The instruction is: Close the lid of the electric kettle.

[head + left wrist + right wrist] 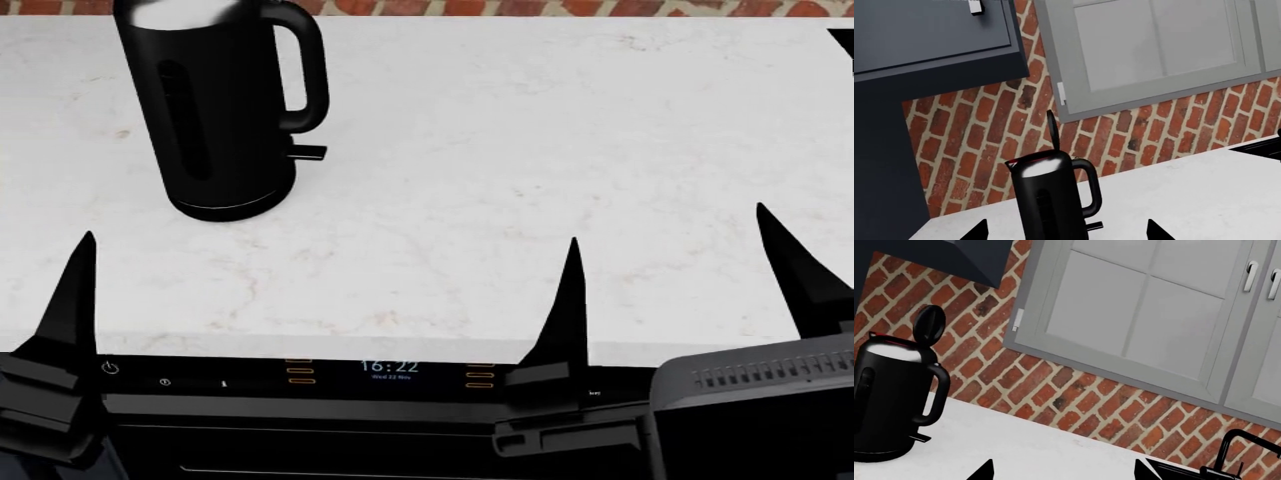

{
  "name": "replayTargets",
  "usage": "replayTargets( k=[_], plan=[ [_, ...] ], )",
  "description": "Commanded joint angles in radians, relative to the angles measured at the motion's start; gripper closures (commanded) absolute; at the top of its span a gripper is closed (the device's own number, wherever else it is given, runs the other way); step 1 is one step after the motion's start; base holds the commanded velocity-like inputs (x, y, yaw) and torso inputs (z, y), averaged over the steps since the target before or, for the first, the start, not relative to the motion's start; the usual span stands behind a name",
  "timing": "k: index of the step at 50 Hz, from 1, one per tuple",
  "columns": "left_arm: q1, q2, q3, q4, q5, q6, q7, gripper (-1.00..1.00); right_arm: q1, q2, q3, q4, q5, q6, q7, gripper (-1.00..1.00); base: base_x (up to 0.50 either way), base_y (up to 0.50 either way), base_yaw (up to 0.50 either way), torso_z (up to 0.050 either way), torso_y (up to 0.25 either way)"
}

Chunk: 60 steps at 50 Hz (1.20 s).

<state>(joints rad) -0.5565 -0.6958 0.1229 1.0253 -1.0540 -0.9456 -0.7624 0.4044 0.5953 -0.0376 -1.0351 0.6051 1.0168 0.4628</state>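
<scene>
The electric kettle (220,110) is a tall glossy black jug standing on the white counter at the far left, handle to the right. It also shows in the left wrist view (1051,200) and the right wrist view (891,405). The lid (1052,131) stands upright, open, behind the red-ringed mouth; the right wrist view shows it as a round disc (929,325). It is cut off in the head view. My left gripper (331,240) is open and empty, short of the kettle near the counter's front edge. My right gripper (1064,471) is open and empty; both of its fingers (801,270) show in the head view.
A white marble counter (534,150) runs back to a red brick wall (987,125) under grey cabinets (1141,305) and a dark hood (927,35). A black appliance panel with a clock display (387,368) lies below the counter's front edge. A black faucet (1234,450) stands at the right.
</scene>
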Motion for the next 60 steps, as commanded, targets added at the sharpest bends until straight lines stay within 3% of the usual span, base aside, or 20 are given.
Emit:
replayTargets(
  k=[1,10,22,39,54,60],
  plan=[
    [-0.004,-0.013,0.027,-0.013,0.003,0.022,-0.006,-1.00,0.015,0.037,-0.015,0.002,0.061,-0.022,0.048,-1.00,0.00,0.50,0.00,0.000,0.000],
    [0.034,-0.022,0.038,-0.020,0.031,0.052,0.005,-1.00,0.036,0.045,0.002,0.011,0.108,-0.017,0.091,-1.00,0.00,0.50,0.00,0.000,0.000],
    [0.025,-0.028,0.053,-0.026,0.023,0.060,-0.001,-1.00,0.046,0.055,-0.006,0.007,0.143,-0.033,0.104,-1.00,0.00,0.00,0.00,0.000,0.000],
    [0.029,-0.042,0.056,-0.031,0.024,0.083,-0.005,-1.00,0.066,0.101,-0.088,0.000,0.129,-0.062,0.137,-1.00,0.47,0.14,0.00,0.000,0.000],
    [0.019,-0.056,0.067,-0.027,0.007,0.084,-0.024,-1.00,0.047,0.122,-0.057,0.016,0.172,-0.108,0.173,-1.00,0.47,0.32,0.00,0.000,0.001],
    [0.020,-0.060,0.072,-0.025,0.005,0.088,-0.030,-1.00,0.030,0.115,-0.013,0.035,0.212,-0.131,0.181,-1.00,0.00,0.00,0.00,0.000,0.000]
  ],
)
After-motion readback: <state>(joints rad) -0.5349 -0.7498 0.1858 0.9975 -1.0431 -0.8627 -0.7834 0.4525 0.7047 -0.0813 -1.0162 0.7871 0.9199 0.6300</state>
